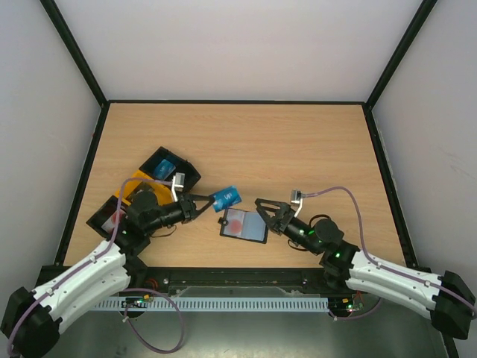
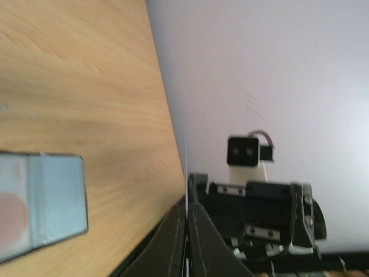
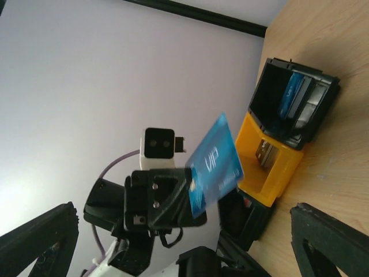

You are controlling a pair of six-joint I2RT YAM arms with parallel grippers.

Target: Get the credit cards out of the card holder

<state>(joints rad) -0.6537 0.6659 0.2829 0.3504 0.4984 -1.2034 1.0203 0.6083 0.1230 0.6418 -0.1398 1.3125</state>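
Note:
My left gripper is shut on a blue credit card and holds it up off the table, left of the card holder. The holder lies flat, a pink disc showing in its pale left half, beside the grey-blue panel. In the left wrist view the card is a thin edge between the shut fingers, and the holder lies at the left. My right gripper is open and empty at the holder's right edge. The right wrist view shows the blue card in the left gripper.
Black-and-orange open trays stand at the left behind my left arm, one with a blue card inside; they also show in the right wrist view. Black-framed walls enclose the table on three sides.

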